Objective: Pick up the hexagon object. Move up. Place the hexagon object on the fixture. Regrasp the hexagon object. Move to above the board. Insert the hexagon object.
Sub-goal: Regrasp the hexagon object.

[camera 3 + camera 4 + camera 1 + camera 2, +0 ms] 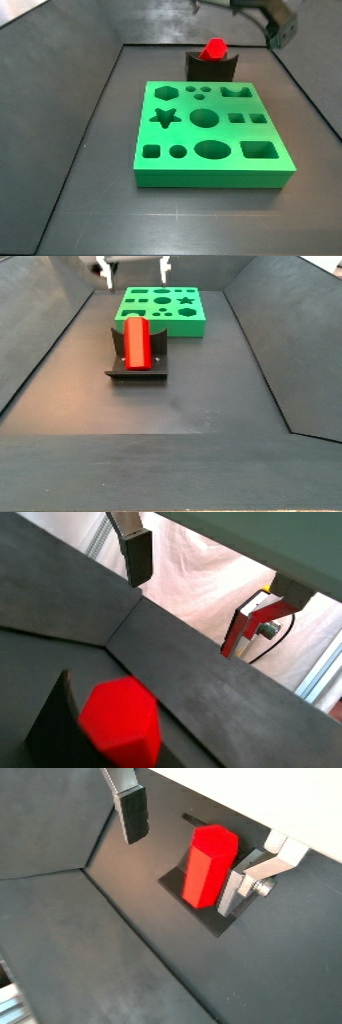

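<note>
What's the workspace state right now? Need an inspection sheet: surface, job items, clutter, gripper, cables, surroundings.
Surface: dark grey floor, bare apart from the items below.
Hexagon object: red peg resting on the fixture, not held.
Board: green board flat on the floor beyond the fixture in a side view, all cut-outs empty.
Clutter: nothing seen.
Gripper: gripper open, raised above the floor near the board's far end, fingers holding nothing.
Cables: nothing seen on the floor.
Surroundings: dark sloped walls enclose the floor.
</note>
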